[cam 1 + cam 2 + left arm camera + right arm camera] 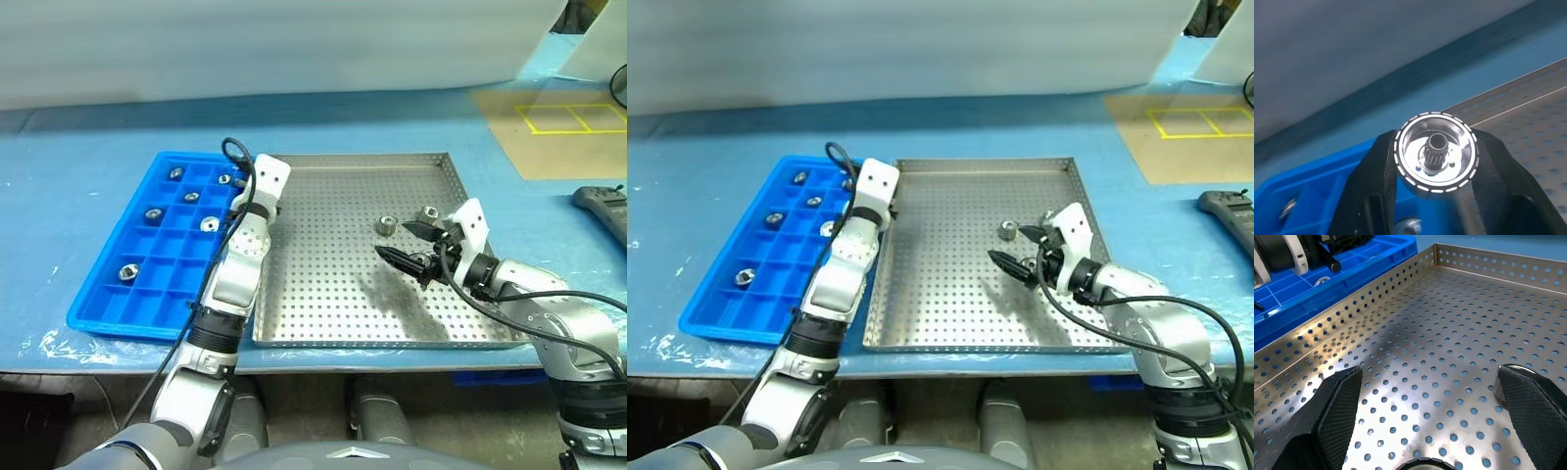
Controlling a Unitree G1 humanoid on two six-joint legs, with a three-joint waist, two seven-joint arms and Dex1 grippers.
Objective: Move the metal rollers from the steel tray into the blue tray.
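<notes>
Right pincer [409, 247] spread wide above steel tray [323, 304], just near of two metal rollers [387, 225]. Left pincer [1435, 161] clamped on one roller [1436, 152] over blue tray [108, 308]; six rollers in its compartments.

The blue tray [98, 294] lies left of the steel tray [323, 304], a narrow gap between them, rollers [386, 225] in both.

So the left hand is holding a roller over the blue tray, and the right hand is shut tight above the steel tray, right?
Not quite: the right hand is open, as the right wrist view shows, its fingers spread wide above the steel tray. The left hand does hold a roller over the blue tray.
</notes>
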